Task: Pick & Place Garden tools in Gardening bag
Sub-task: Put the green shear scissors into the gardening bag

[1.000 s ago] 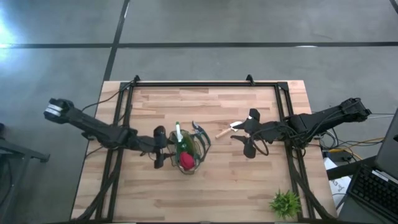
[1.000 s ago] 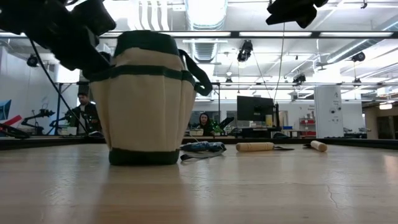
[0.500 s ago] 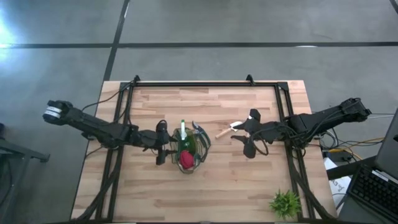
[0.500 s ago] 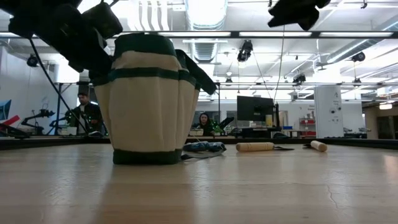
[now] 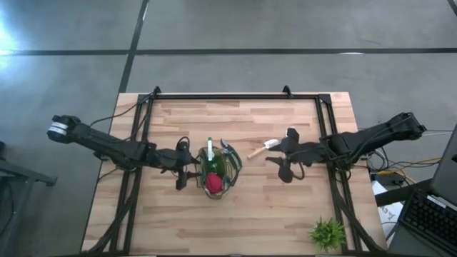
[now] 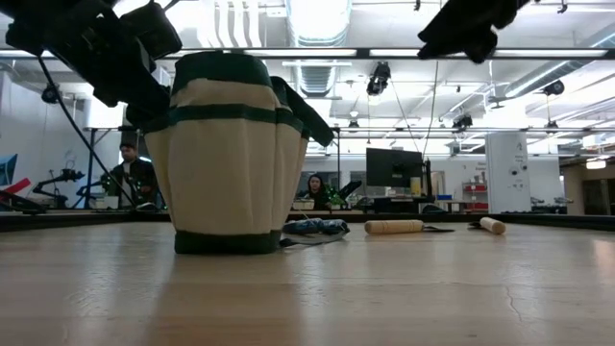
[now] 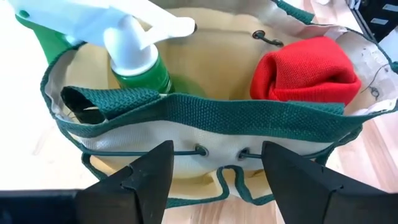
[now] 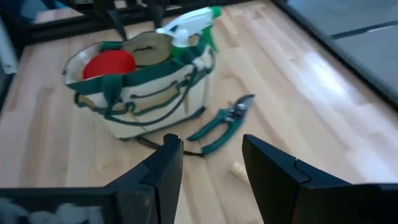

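- High view: the gardening bag stood near the middle of the tabletop, a green-and-white spray bottle and a red bundle already inside. The dark shears lay just beside the bag; the wooden-handled trowel lay between the bag and the right gripper. The left gripper sat beside the bag at rim height, arm stretched flat across the tabletop. The right arm reached in likewise, its gripper hanging near the trowel's blade end.
- Low view: the bag stood upright, soft cloth with a slumped loop handle, so it would probably shift under a push. The shears and the trowel lay flat behind it, well apart from the raised right gripper.
- Left wrist view: the left fingers were apart in front of the bag's side, pinching nothing.
- Right wrist view: the right fingers stood apart and empty, pointed at the shears. Those look stiff, thin and light; the pivot or the paired handles seem the best hold. The trowel's round wooden handle might roll, so a grip across its middle suits it.
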Robot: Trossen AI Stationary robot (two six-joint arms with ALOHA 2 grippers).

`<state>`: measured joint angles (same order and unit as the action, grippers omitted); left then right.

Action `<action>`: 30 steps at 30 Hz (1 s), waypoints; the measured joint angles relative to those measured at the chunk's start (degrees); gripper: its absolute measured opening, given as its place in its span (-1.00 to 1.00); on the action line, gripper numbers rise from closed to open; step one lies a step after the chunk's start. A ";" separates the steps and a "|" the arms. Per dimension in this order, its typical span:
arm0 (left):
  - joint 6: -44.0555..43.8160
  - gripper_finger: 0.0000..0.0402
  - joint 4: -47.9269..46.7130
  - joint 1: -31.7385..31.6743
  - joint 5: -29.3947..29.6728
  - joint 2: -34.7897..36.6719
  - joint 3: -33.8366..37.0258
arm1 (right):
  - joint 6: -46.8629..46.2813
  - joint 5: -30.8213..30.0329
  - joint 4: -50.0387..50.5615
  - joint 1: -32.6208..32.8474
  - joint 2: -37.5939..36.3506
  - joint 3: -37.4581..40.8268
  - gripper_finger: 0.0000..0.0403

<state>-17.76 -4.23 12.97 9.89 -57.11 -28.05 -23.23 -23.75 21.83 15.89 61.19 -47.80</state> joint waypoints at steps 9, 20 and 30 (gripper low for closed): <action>-0.74 0.22 -0.28 -0.02 0.13 0.80 -0.42 | -5.57 9.76 -18.45 -7.26 1.50 12.13 -0.23; -0.08 0.22 -4.80 -0.02 4.01 9.93 -0.74 | -3.81 15.01 -18.36 -13.67 13.09 5.95 -0.25; -0.20 0.22 -8.43 -0.02 8.59 16.05 -0.72 | -3.81 18.58 -11.81 -19.91 23.26 1.25 -0.28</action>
<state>-17.96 -12.66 12.95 18.48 -41.06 -28.77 -27.03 -5.17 10.02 -4.02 84.45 -46.55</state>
